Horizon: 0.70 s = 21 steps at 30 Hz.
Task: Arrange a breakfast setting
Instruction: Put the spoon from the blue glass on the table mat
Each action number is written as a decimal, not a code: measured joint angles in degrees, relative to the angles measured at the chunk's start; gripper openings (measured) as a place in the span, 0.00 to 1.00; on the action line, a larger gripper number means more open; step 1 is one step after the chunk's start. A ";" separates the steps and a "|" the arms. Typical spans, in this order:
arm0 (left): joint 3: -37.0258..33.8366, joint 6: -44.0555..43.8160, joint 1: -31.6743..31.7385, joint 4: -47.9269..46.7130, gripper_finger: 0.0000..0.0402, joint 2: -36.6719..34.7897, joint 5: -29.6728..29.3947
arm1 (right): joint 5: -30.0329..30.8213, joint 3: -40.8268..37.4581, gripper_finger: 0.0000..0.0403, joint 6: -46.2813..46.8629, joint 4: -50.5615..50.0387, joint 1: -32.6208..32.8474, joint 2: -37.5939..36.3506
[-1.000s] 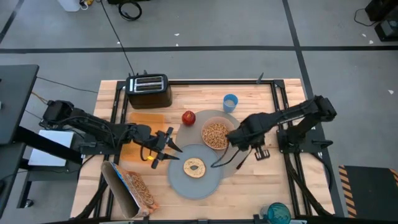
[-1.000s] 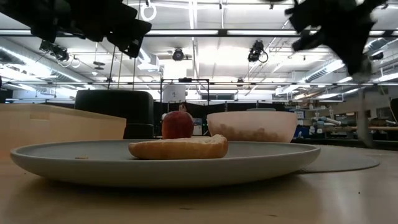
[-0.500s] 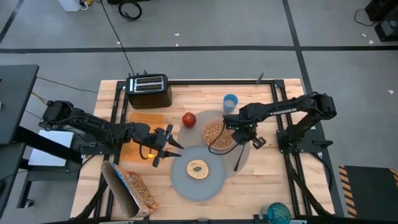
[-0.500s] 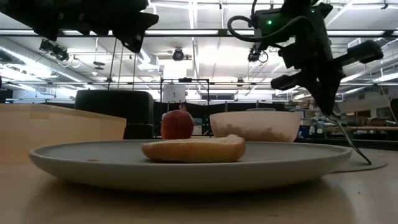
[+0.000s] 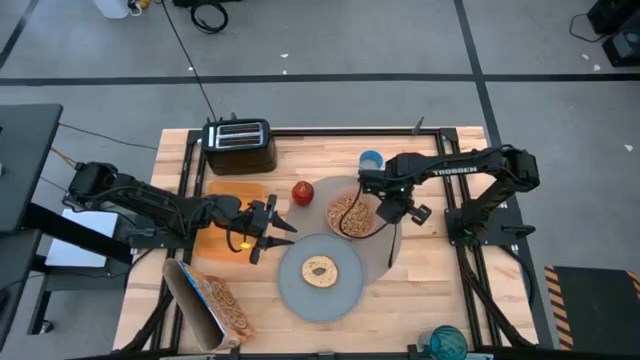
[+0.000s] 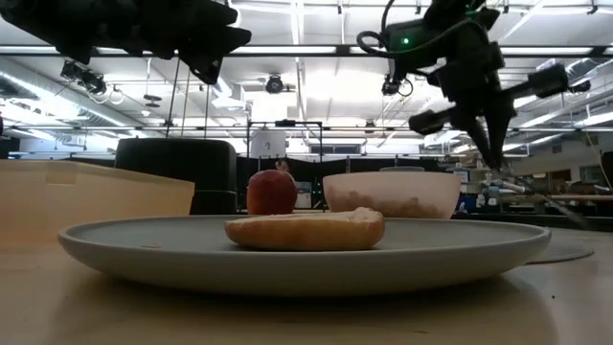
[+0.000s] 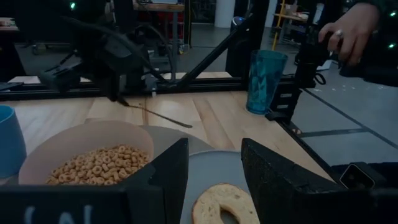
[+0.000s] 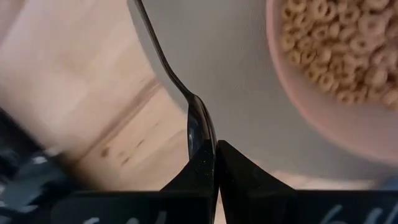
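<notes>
A translucent pink bowl (image 5: 350, 213) of cereal rings stands on the round grey-tan mat (image 5: 388, 240). The grey plate (image 5: 320, 278) overlaps the mat's near left part, and the bagel (image 5: 319, 268) lies on it. The red apple (image 5: 303, 190) and the blue cup (image 5: 371, 160) stand farther back. My right gripper (image 5: 388, 207) hangs just right of the bowl, shut on the dark spoon (image 5: 390, 245). My left gripper (image 5: 262, 230) hovers open and empty left of the plate, its fingers level and pointing toward the table's right edge. My right gripper pinches the spoon's broader end (image 8: 200, 134) between its two fingers, which come from above and point down. The thin shaft (image 8: 163, 56) runs away from the fingers and slants down toward the table's near edge (image 6: 546, 199). I cannot tell whether its far tip touches the mat.
A black toaster (image 5: 240, 145) stands at the back left, with an orange board (image 5: 222, 215) in front of it under my left arm. A cereal box (image 5: 210, 305) lies at the near left edge. A teal cup (image 5: 447, 342) stands at the near right, and a person's hand (image 7: 348, 31) shows beyond the table.
My right gripper has carried the spoon toward the table's far and left edges and a little down, to the bowl's right side. It rolled as it went, so the spoon swung round from pointing near-left to pointing almost straight toward the near edge. The plate with the bagel has slid slightly toward the right.
</notes>
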 joint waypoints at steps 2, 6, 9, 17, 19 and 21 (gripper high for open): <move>0.01 0.00 0.01 -0.21 0.39 0.00 0.00 | -0.07 -1.71 0.03 -3.00 3.05 -0.61 0.00; -0.01 0.00 0.01 -0.32 0.39 0.00 -0.01 | -0.30 -4.68 0.03 -5.73 8.93 -0.96 0.00; -0.01 0.00 0.01 -0.53 0.39 0.00 -0.01 | -0.50 -6.22 0.03 -7.42 12.53 -1.02 0.00; -0.01 0.30 0.01 -0.71 0.39 0.00 0.00 | 2.46 -10.12 0.10 -6.89 21.11 -0.56 0.02; -0.01 0.31 0.01 -0.72 0.39 0.00 -0.01 | 4.32 -10.34 0.11 -5.15 21.53 -0.13 0.02; -0.01 0.47 0.02 -0.69 0.39 0.00 -0.01 | 5.98 -10.47 0.11 -2.81 22.00 0.43 0.02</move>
